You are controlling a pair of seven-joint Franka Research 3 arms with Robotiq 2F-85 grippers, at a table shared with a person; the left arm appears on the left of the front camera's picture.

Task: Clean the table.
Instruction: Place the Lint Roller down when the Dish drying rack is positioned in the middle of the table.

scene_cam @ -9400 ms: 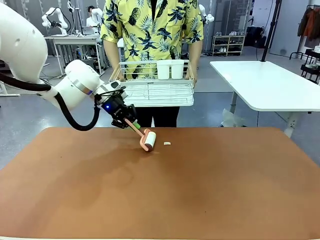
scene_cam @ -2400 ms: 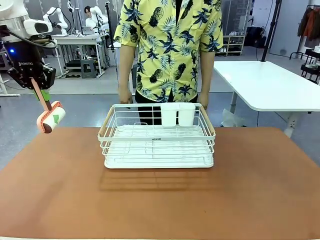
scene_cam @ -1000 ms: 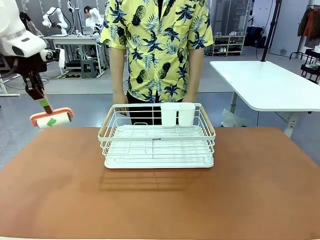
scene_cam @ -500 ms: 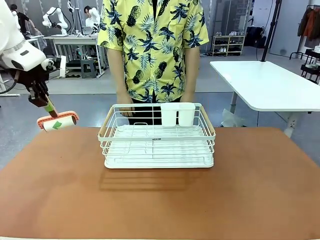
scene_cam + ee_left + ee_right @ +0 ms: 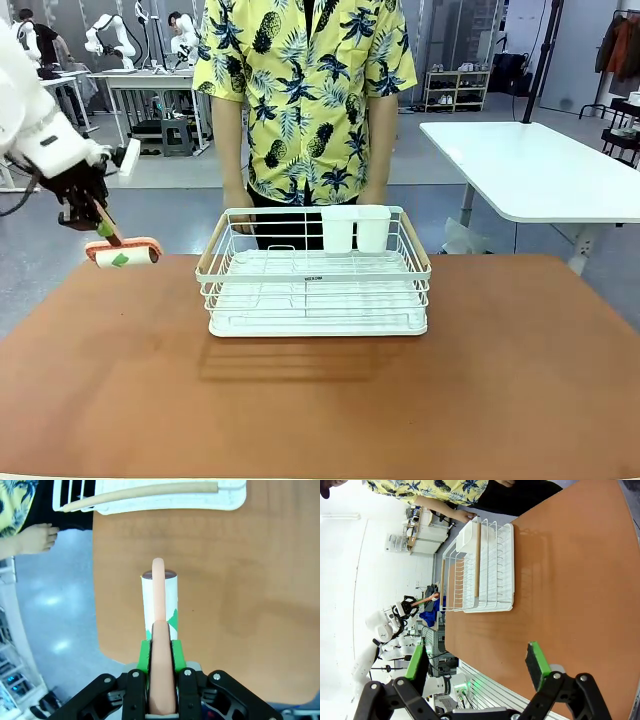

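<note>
The table has a reddish-brown top. At its far left corner my left gripper is shut on the salmon handle of a lint roller, whose white roll with a green arrow lies level just above the table's edge. In the left wrist view the green pads of the left gripper clamp the handle, and the lint roller hangs over the table near its edge. My right gripper is open with nothing between its fingers, high over the table.
A white wire rack with wooden handles and two white cups stands at the table's far middle. A person in a yellow print shirt stands behind it, one hand at its far left corner. A white table stands at back right.
My left gripper has carried the lint roller up and to the left, toward the table's far left corner, and the roll has turned level. The rack has been set down on the table.
</note>
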